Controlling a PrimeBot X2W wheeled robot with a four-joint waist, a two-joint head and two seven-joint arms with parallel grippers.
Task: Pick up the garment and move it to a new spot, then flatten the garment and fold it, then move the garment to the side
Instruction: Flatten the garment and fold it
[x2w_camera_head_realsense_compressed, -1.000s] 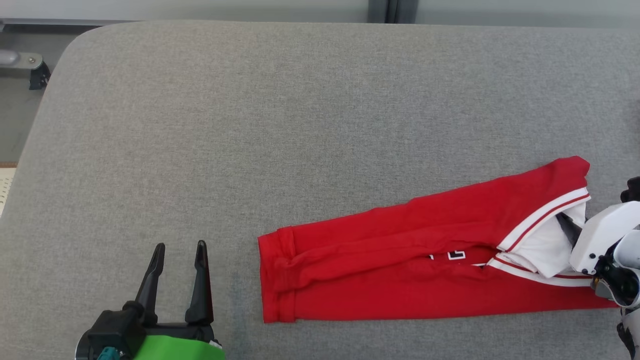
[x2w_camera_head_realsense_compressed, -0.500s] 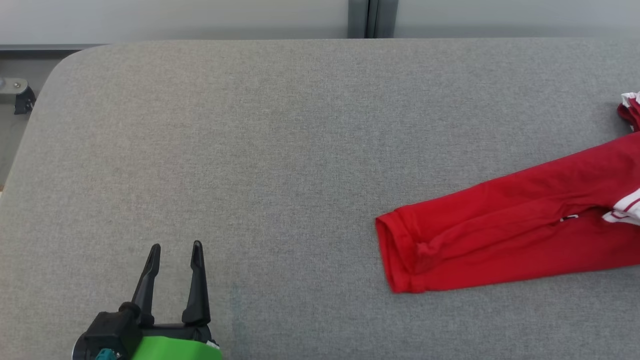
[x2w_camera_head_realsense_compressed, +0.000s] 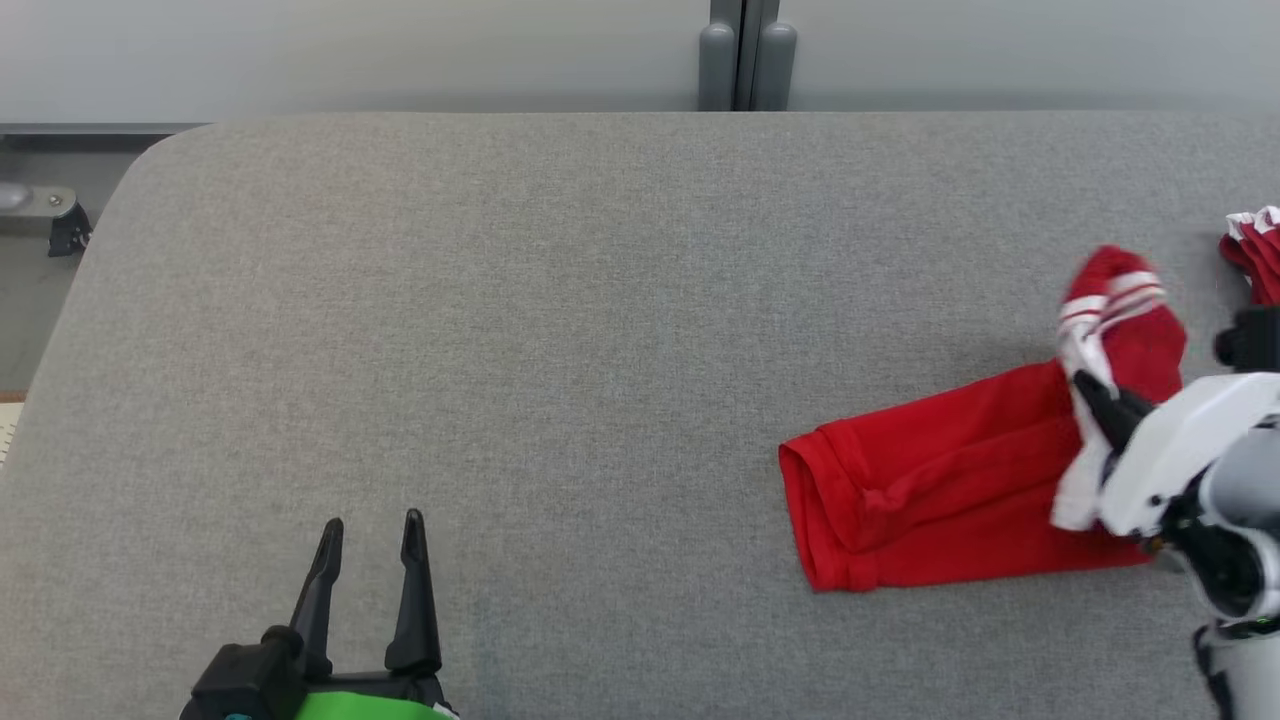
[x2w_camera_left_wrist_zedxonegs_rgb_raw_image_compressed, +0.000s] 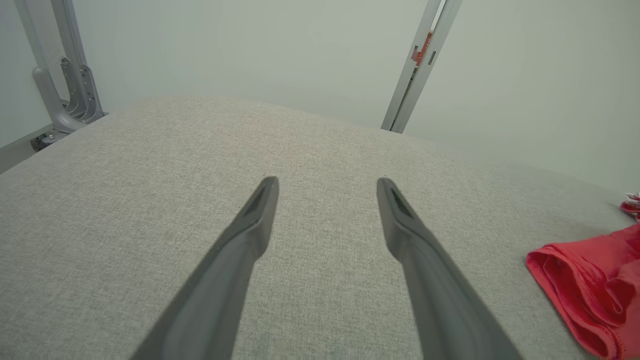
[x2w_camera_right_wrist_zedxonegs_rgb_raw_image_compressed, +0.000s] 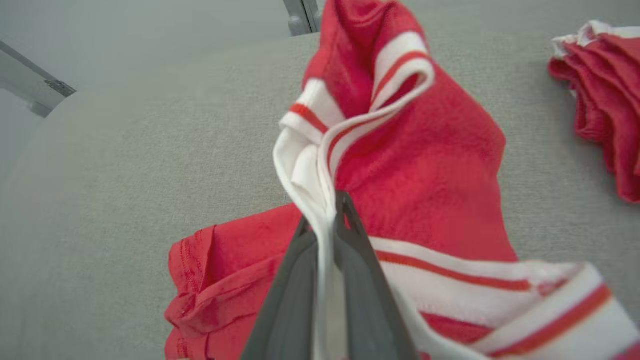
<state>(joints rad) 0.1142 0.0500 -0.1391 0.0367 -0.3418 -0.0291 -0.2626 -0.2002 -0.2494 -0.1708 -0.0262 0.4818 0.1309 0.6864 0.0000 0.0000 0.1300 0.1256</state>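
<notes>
A grey, woven padded surface (x2w_camera_head_realsense_compressed: 500, 300) with a rounded far-left corner takes up most of the head view. Behind it stands a plain pale wall (x2w_camera_head_realsense_compressed: 350, 50), split by a grey upright post (x2w_camera_head_realsense_compressed: 745, 60). A metal bracket (x2w_camera_head_realsense_compressed: 45, 215) shows beyond the surface's left corner.

The red garment (x2w_camera_head_realsense_compressed: 940, 480) lies on the right part of the surface. Its hemmed end points left and lies flat on the fabric, while its white-and-red striped end is lifted off the surface and bunched. The right gripper (x2w_camera_head_realsense_compressed: 1088, 392) has that end: in its wrist view the two dark fingers are closed tight on a thin white fold of the trim, the cloth running up between them. The left gripper (x2w_camera_head_realsense_compressed: 373, 522) hovers near the front edge at the lower left, well apart from the garment. Its fingers are spread wide and hold nothing (its wrist view shows bare grey weave in the gap).

The white wrist housing (x2w_camera_head_realsense_compressed: 1180, 450) covers the garment's right end, so how far the cloth runs there cannot be told. At the right edge a red-and-white heap (x2w_camera_head_realsense_compressed: 1255, 250) is cut off by the frame; it is probably another folded garment, lying apart from the first. The left arm's green cover (x2w_camera_head_realsense_compressed: 370, 708) is cropped at the bottom. A small orange mark (x2w_camera_left_wrist_zedxonegs_rgb_raw_image_compressed: 422, 50) on the post in the left wrist view is too small to read.
</notes>
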